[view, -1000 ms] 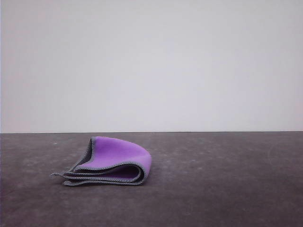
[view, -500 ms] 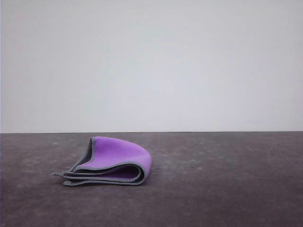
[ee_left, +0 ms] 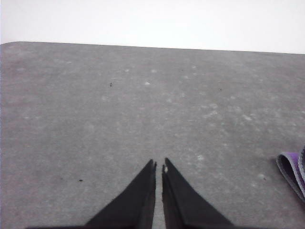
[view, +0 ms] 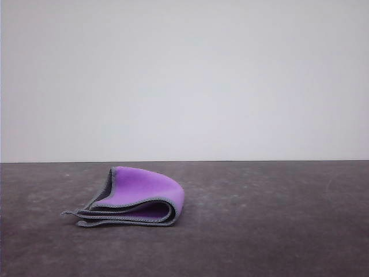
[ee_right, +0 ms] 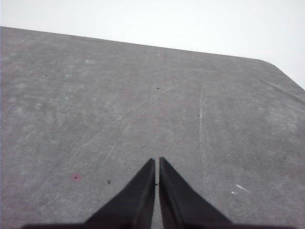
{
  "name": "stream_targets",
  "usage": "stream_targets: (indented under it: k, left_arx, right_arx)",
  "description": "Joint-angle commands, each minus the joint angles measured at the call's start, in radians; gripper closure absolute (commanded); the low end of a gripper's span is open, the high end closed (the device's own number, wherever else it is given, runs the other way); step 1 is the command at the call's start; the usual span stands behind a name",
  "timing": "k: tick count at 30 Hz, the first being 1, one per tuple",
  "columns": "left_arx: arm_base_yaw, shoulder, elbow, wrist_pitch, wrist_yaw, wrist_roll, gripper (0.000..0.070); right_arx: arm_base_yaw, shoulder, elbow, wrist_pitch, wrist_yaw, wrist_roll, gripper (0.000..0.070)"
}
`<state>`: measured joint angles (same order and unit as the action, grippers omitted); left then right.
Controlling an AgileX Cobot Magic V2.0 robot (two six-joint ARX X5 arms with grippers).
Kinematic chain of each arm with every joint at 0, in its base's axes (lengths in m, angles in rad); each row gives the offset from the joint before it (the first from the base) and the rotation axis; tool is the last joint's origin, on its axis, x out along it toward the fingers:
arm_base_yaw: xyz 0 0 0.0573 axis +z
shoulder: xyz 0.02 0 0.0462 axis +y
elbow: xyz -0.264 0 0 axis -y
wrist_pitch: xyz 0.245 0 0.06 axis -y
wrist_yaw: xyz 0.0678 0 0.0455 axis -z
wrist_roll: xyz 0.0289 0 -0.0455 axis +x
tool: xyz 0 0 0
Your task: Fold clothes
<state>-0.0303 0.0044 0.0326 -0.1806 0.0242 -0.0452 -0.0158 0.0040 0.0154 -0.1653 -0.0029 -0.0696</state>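
As I look forward over my rig, I see a big grey table (view: 277, 225) going all the way across, with a plain pale wall (view: 184, 75) behind it. From the middle of the table, the cloth (view: 130, 199) sits at about 9 o'clock. It lies folded over in soft layers, purple on top, with a grey stitched edge running around each layer. Its rounded fold points to 3 o'clock and its loose edges point to 9 o'clock. Nothing touches it.

In my left wrist camera, the left gripper (ee_left: 159, 164) hangs over bare table with its two black fingers pressed nearly together, holding nothing. A small purple bit of the cloth peeks in at the side.

In my right wrist camera, the right gripper (ee_right: 157, 162) is also squeezed closed and holding nothing, over scratched grey table.
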Motion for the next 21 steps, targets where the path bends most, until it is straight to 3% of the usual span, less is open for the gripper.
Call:
stream_targets:
  k: [1,21]
  left_arx:
    - [0.001,-0.002,-0.020,-0.005,-0.001,-0.001,0.0684]
    - [0.001,-0.001,-0.019,-0.006,-0.001,-0.001,0.0685]
  right_arx:
    - [-0.002,0.000,-0.004,0.011,0.003,0.017,0.0690]
    - [-0.002,0.000,-0.003,0.011,0.004,0.017,0.0690]
